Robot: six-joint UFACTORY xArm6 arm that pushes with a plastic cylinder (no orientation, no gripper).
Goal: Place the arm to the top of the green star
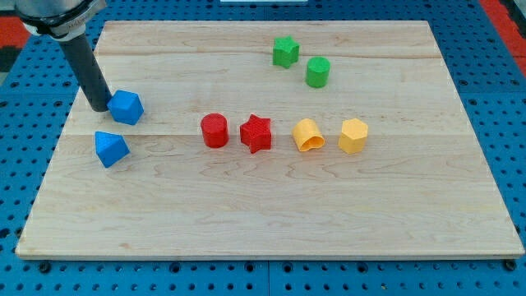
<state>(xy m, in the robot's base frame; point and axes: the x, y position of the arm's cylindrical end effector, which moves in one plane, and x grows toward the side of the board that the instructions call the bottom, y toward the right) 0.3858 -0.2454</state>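
Observation:
The green star [285, 51] lies near the view's top, right of centre, on the wooden board [271, 205]. A green cylinder [318, 71] sits just to its lower right. My tip [99, 106] rests at the view's far left, touching the left side of a blue block [126, 107]. It is far to the left of the green star and lower in the view.
A second blue block [111, 149] lies below the tip. A red cylinder [214, 130], a red star [256, 133], a yellow arch-shaped block [308, 135] and a yellow block [353, 136] form a row across the middle. Blue pegboard [509, 99] surrounds the board.

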